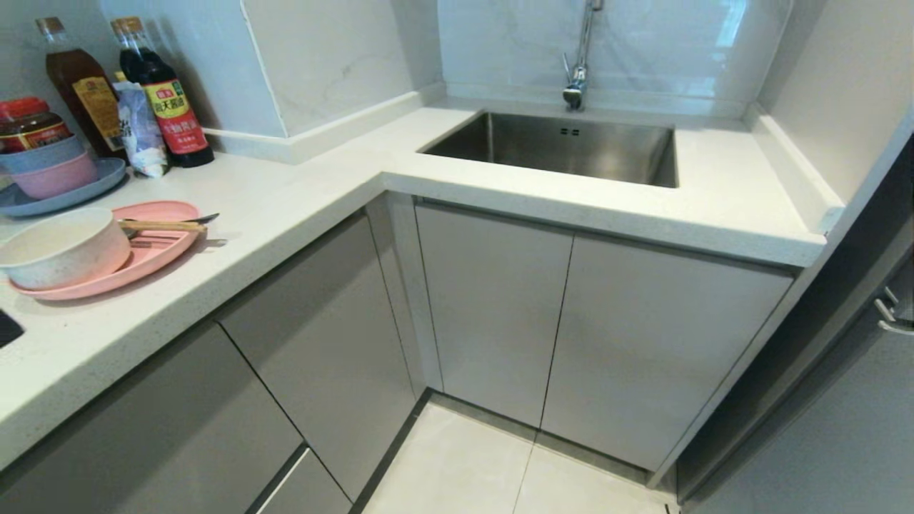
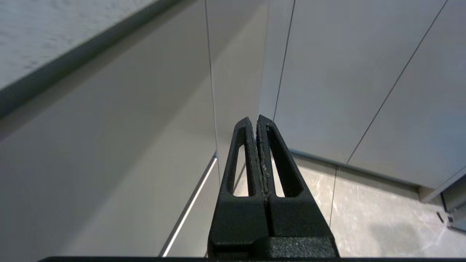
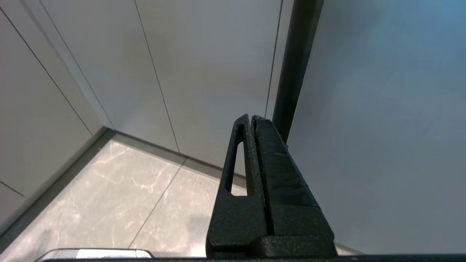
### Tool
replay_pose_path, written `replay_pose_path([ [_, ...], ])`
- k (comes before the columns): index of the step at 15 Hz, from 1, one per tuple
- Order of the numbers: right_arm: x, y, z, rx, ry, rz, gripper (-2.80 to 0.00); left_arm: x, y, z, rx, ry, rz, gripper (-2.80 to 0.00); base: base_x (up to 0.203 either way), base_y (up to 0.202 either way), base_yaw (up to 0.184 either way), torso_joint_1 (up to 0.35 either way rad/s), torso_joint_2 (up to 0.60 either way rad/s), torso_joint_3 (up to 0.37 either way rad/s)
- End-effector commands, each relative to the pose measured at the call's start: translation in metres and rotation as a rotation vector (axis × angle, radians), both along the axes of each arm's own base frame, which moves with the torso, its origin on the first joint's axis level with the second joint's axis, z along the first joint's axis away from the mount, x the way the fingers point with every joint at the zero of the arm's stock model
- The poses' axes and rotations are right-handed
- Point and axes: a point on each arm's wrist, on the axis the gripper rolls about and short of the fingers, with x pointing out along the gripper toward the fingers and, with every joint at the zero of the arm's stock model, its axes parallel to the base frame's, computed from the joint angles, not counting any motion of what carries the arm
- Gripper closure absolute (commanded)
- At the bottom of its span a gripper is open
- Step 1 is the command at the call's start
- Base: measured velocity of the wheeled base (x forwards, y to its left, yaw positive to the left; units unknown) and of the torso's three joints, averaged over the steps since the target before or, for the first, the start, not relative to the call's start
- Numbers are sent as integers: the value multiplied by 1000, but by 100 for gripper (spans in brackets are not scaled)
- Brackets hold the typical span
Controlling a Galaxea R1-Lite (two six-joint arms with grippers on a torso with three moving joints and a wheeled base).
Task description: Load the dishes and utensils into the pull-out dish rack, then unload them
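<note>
While only head view shows pink plate [image 1: 153, 246], wrist views show both jaws closed, empty.

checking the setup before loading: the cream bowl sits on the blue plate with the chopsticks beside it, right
Not quite. The cream bowl sits on the pink plate, not the blue plate, which holds stacked pink and blue bowls. The chopsticks do lie beside it. The head view shows this.

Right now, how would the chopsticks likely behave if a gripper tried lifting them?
The chopsticks look thin, stiff and light. They rest across the pink plate beside the bowl, so they would probably roll or slide off its rim when nudged.
</note>
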Motion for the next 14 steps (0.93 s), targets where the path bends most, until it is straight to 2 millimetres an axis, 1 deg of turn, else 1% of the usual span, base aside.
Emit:
replay_pose_path([
  [1, 0, 0, 0, 0, 0, 0, 0, 0, 0, 0, -2, 1, 1, 0, 0, 0, 0, 0, 6, 202],
  [14, 0, 0, 0, 0, 0, 0, 0, 0, 0, 0, 0, 1, -4, 0, 0, 0, 0, 4, 1, 204],
])
